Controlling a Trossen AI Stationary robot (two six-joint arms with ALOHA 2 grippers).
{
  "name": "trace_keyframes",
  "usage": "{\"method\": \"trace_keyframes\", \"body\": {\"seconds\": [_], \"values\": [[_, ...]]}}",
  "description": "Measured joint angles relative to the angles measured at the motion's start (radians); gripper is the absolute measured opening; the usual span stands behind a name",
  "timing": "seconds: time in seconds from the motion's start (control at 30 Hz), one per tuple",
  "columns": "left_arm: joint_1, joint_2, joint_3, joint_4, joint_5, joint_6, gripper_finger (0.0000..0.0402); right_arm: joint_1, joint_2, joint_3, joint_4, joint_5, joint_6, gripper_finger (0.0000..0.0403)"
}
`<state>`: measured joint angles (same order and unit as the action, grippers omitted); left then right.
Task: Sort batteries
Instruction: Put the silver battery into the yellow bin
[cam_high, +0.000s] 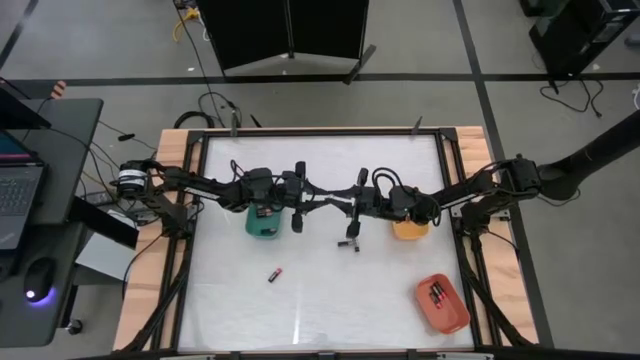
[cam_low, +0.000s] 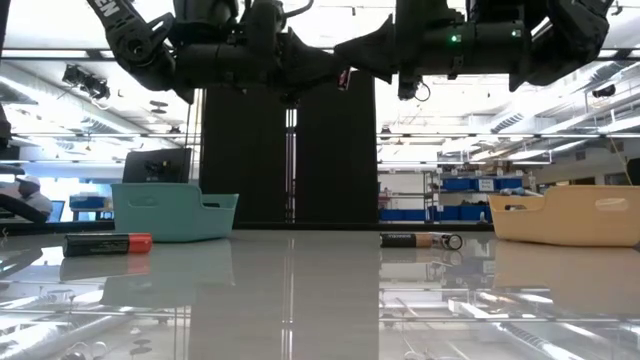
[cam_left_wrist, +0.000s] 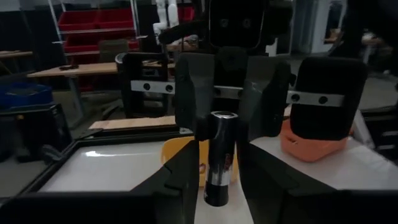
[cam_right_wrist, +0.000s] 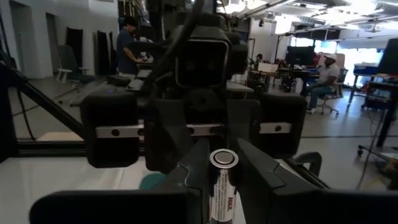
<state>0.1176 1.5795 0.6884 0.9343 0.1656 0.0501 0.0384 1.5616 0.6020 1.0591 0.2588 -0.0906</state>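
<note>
The left gripper (cam_high: 299, 193) stands partly open at mid-table, fingers flanking a battery (cam_left_wrist: 219, 155) being handed over; the right gripper (cam_high: 362, 200) is clamped on the battery's other end. It looks small, rigid, smooth and light, best pinched across its body. Three loose batteries (cam_high: 275, 274) (cam_high: 347, 242) lie nearer.

I log a white table (cam_high: 320, 300) in a black frame with pale wood edges; a teal tray (cam_high: 263, 229); a tan-yellow tray (cam_high: 411, 230); an orange-red tray (cam_high: 443, 305) with dark cells inside; one loose battery (cam_high: 275, 274), black body with a red end; another battery (cam_high: 350, 243), dark with a silvery end, and one more beside it; the mid-air battery (cam_left_wrist: 219, 158) I see between the fingers is black with a silver cap and red lettering; both arms are black.
</note>
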Motion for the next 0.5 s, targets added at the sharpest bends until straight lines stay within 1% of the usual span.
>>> {"method": "trace_keyframes", "body": {"seconds": [0.1,0.37,0.43,0.5], "values": [[-0.001,0.000,0.001,-0.013,-0.020,0.022,0.0119,-0.014,-0.008,0.000,-0.012,0.005,0.008,0.0065],[0.000,0.000,0.002,-0.034,-0.027,0.040,0.0120,-0.031,-0.008,0.000,-0.019,0.007,0.029,0.0065],[0.000,0.000,0.002,-0.038,-0.043,0.050,0.0120,-0.031,-0.024,0.000,-0.041,0.039,0.023,0.0065],[0.001,0.000,0.001,-0.049,-0.064,0.051,0.0120,-0.030,-0.052,0.000,-0.083,0.096,0.018,0.0065]]}}
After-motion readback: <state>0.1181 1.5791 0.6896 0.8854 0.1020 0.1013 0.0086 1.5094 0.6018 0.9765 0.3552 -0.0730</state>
